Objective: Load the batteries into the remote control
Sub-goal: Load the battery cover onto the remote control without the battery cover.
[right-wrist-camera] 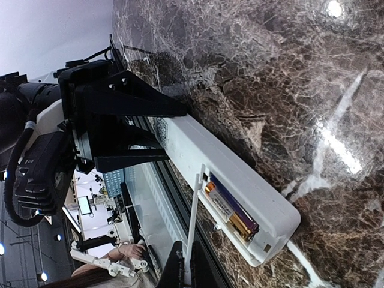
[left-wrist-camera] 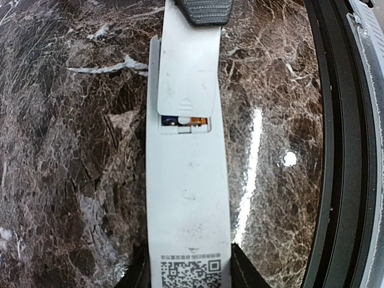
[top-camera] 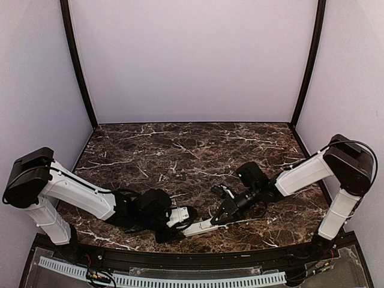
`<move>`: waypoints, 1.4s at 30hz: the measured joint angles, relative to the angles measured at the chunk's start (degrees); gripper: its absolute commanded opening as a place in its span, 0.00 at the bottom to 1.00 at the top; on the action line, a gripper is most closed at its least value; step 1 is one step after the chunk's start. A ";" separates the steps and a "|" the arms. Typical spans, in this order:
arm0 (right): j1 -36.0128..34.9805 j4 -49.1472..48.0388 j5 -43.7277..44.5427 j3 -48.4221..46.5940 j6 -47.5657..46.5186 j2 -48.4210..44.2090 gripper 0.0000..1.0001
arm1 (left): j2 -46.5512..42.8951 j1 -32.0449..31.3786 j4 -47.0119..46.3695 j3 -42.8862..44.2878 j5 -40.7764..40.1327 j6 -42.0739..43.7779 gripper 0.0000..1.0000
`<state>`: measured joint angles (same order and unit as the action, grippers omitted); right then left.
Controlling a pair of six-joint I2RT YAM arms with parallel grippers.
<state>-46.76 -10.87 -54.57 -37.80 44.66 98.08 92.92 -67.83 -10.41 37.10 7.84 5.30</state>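
The white remote control (top-camera: 201, 227) lies label side up near the table's front edge. My left gripper (left-wrist-camera: 189, 271) is shut on its label end, one finger on each long side. Two batteries (right-wrist-camera: 231, 207) sit side by side in its open compartment; in the left wrist view only a sliver of the batteries (left-wrist-camera: 183, 122) shows below the cover. The thin white battery cover (right-wrist-camera: 195, 210) stands tilted up from the compartment, its lower edge at the opening. My right gripper (right-wrist-camera: 185, 267) is shut on the cover's free end.
The dark marble table (top-camera: 180, 150) is enclosed by pale walls. A black rail (left-wrist-camera: 336, 150) runs along the near edge, close beside the remote. Both arms meet at front centre.
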 measured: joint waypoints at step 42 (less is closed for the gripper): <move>0.39 -5.64 -1.75 0.66 3.85 6.05 0.00 | 10.88 -0.96 -6.82 11.50 3.82 0.96 0.53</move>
<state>-46.37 -16.51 -56.31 -37.15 48.51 104.14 103.81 -68.79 -17.23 48.60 11.66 6.26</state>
